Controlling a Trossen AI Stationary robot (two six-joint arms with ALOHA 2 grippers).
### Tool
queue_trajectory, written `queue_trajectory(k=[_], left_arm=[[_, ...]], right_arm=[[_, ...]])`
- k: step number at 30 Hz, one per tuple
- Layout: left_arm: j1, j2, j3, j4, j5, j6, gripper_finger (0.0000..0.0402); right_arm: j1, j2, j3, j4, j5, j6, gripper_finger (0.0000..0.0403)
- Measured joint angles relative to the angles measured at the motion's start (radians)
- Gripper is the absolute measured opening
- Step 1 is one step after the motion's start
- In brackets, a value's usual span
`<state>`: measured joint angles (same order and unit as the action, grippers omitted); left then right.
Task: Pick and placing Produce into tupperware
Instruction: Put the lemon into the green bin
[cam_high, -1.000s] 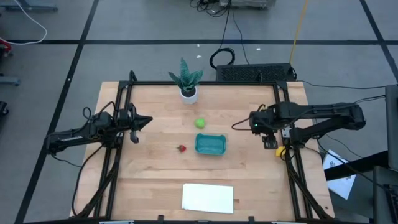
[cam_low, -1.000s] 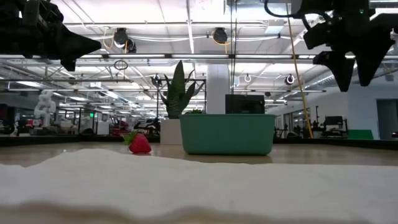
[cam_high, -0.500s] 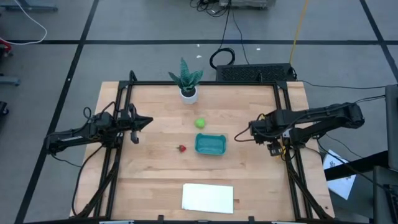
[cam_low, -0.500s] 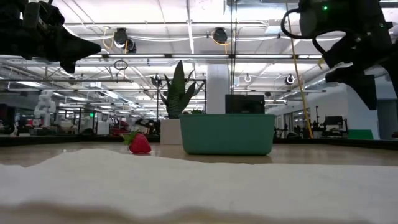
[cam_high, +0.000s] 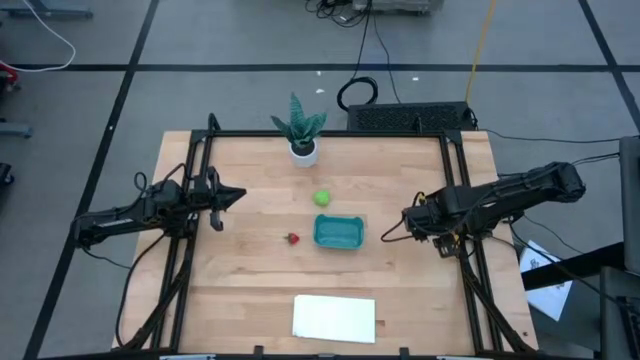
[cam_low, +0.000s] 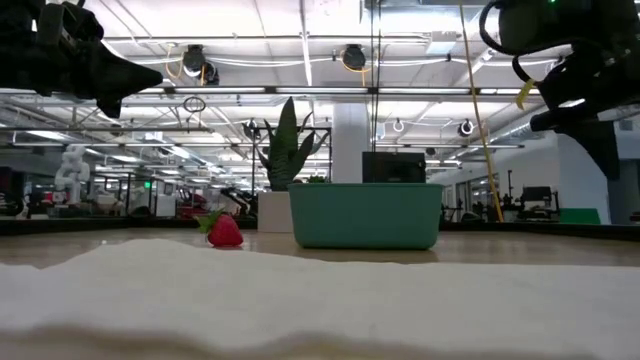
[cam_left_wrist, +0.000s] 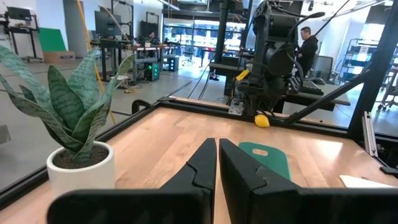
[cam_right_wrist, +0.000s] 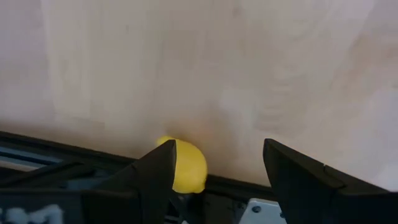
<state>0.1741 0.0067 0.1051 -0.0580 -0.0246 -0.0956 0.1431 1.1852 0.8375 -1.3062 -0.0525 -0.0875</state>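
Observation:
The yellow lemon (cam_right_wrist: 183, 165) lies on the wood against the black rail at the table's right edge, also seen in the left wrist view (cam_left_wrist: 262, 120). My right gripper (cam_right_wrist: 217, 171) hangs open above it, pointing down and touching nothing. The lime-green ball (cam_high: 321, 198) rests just beyond the teal tupperware (cam_high: 338, 232). The red strawberry (cam_high: 292, 238) lies to the left of the tupperware. My left gripper (cam_high: 240, 193) waits shut and level over the table's left side.
A potted plant (cam_high: 301, 130) stands at the far edge. A flat white sheet (cam_high: 334, 318) lies near the front edge. Black frame rails (cam_high: 470, 270) run along both sides of the table. Bare wood lies between the tupperware and the right rail.
My right gripper has moved toward the table's near edge and come down, rolling a little, until it stands over the lemon by the right rail. Its fingers stay open.

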Motion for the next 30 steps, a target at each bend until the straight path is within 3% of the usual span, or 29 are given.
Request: queue_trajectory(k=[16, 22, 25, 30], left_arm=[[0.0, 0.0, 0.001, -0.021, 0.018, -0.019, 0.0021], [0.0, 0.0, 0.001, -0.021, 0.027, -0.019, 0.0021], [0.0, 0.0, 0.001, -0.021, 0.027, -0.015, 0.0021], [0.0, 0.0, 0.001, -0.019, 0.026, -0.011, 0.0021]], right_arm=[[0.006, -0.045, 0.005, 0.001, 0.085, 0.045, 0.0233], [-0.047, -0.054, 0.007, 0.069, 0.077, 0.287, 0.0233], [-0.056, -0.056, 0.0, -0.005, 0.055, 0.359, 0.0233], [-0.032, -0.07, -0.062, -0.093, 0.037, 0.32, 0.0233]])
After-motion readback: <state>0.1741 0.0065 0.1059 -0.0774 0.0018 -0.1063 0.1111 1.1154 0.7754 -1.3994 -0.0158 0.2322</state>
